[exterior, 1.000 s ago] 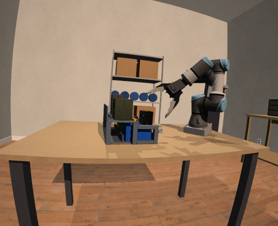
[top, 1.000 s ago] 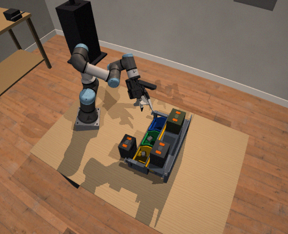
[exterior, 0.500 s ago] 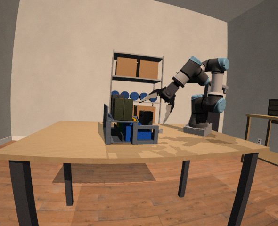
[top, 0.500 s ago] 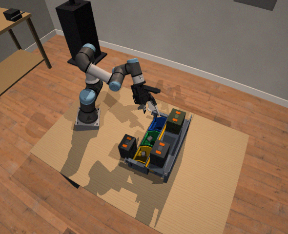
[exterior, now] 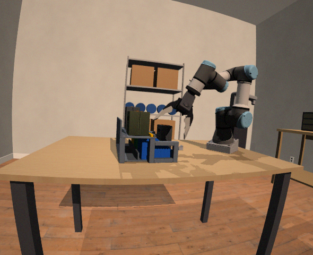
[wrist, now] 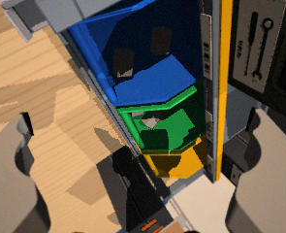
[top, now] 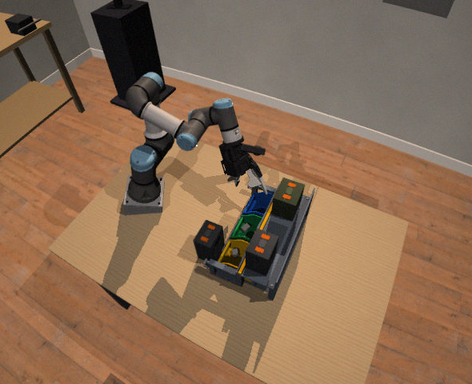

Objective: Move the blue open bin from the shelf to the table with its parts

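Observation:
The blue open bin (top: pixel 258 202) sits in the grey shelf rack (top: pixel 269 243) on the table, at the end nearest the arm, with small grey parts inside (wrist: pixel 123 62). It also shows in the side view (exterior: pixel 157 149) and the wrist view (wrist: pixel 143 53). A green bin (top: pixel 246 226) and a yellow bin (top: pixel 230 252) follow it in the same row. My gripper (top: pixel 250 182) hangs just above and beside the blue bin's outer end, open and empty; in the side view (exterior: pixel 173 120) its fingers spread wide above the rack.
Three dark cases with orange latches are near: an olive one (top: pixel 288 197) and a black one (top: pixel 262 251) on the rack, another black one (top: pixel 208 238) on the table beside the yellow bin. The arm base (top: pixel 144 194) stands at the table's back left.

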### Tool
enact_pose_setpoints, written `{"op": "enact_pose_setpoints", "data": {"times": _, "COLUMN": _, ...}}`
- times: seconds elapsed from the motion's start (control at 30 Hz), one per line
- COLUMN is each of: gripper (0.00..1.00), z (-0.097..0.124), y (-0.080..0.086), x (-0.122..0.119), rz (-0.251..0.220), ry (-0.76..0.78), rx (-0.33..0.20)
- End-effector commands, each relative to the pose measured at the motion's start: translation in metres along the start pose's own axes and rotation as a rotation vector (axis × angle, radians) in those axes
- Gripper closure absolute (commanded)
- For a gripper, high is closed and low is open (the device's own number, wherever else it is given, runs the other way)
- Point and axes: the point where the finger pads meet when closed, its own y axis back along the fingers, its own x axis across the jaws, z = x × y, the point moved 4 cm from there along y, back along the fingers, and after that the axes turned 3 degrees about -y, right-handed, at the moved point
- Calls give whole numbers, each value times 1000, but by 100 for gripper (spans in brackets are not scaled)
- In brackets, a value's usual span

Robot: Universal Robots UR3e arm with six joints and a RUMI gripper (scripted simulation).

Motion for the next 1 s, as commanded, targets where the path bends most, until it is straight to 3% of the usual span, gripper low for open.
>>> {"op": "enact_pose_setpoints", "data": {"times": 0.0, "gripper": 0, "z": 2, "y": 0, "x": 6, "rz": -111, "ry": 70, "rx": 44}}
{"op": "enact_pose_setpoints", "data": {"times": 0.33, "gripper": 0, "z": 2, "y": 0, "x": 6, "rz": -111, "ry": 70, "rx": 44}}
{"op": "enact_pose_setpoints", "data": {"times": 0.5, "gripper": 0, "z": 8, "y": 3, "x": 14, "rz": -307, "ry": 212, "rx": 124}}
{"op": "enact_pose_setpoints", "data": {"times": 0.9, "gripper": 0, "z": 8, "y": 3, "x": 14, "rz": -307, "ry": 212, "rx": 124}}
{"op": "enact_pose_setpoints", "data": {"times": 0.97, "gripper": 0, "z": 9, "y": 3, "x": 16, "rz": -369, "ry": 257, "rx": 150}}
